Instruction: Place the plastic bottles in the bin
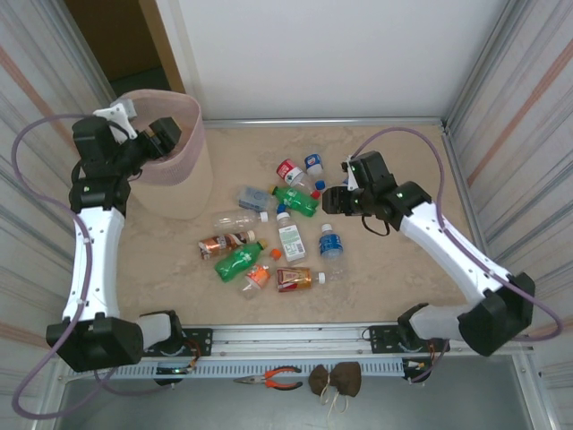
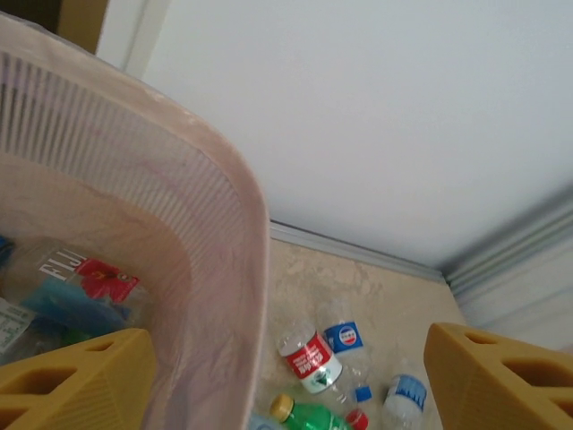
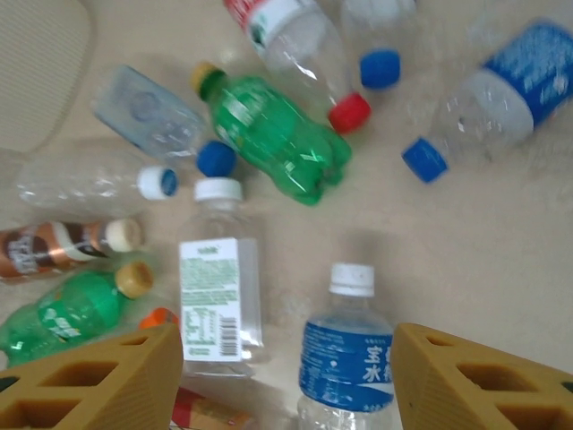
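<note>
While the left gripper (image 1: 166, 136) hangs released over the bin (image 1: 186, 184) at 10 o'clock, the right gripper (image 1: 333, 199) hovers spread and empty above the plastic bottles (image 1: 292, 242) scattered on the table (image 1: 394, 269) at 4 o'clock from the bin; some lie inside its pink bag (image 2: 206, 269).

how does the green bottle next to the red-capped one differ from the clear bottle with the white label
The green bottle is tinted green with a yellow cap; the white-label bottle is clear with a white cap. The green bottle is rounded and bulgy, the white-label bottle flat-sided. Both lie capped on their sides on the table.
</note>
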Tool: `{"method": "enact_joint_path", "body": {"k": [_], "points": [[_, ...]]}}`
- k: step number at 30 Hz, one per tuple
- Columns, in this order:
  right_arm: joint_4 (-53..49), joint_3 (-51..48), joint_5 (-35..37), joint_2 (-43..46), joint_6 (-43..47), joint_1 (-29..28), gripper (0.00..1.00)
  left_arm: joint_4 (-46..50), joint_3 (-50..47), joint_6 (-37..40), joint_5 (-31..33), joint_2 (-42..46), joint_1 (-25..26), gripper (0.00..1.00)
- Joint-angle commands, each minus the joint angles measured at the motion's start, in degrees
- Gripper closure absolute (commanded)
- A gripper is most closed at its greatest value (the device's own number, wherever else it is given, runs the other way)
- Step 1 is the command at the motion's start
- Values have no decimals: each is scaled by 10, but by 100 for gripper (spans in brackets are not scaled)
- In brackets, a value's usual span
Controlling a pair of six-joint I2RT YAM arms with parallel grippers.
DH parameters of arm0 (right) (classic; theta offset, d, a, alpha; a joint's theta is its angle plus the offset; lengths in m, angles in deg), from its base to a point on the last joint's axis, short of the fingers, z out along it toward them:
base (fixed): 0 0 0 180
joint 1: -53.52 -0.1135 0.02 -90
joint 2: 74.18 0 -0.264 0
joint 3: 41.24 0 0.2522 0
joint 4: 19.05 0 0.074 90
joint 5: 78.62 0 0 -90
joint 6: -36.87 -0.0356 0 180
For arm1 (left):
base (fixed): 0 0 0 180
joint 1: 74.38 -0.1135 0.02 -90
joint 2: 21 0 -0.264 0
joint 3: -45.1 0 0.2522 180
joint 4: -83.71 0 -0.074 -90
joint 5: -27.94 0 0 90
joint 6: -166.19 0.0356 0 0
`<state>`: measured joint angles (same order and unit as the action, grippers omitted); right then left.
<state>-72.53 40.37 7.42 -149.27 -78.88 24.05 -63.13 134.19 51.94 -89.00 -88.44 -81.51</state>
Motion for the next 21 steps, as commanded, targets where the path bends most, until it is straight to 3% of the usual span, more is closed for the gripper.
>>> {"method": "enact_joint_path", "body": {"k": [1,7,21], "points": [[-28,-2,-54,-39,-28,24,41,-12,-23,71,-61,38,-3,21],[-45,21,-69,-131,-6,38,45,-27,-66,91,-141,90,-3,25],[-40,90,-67,-310,30,37,47,-30,-116,82,-161,152,-4,23]]}}
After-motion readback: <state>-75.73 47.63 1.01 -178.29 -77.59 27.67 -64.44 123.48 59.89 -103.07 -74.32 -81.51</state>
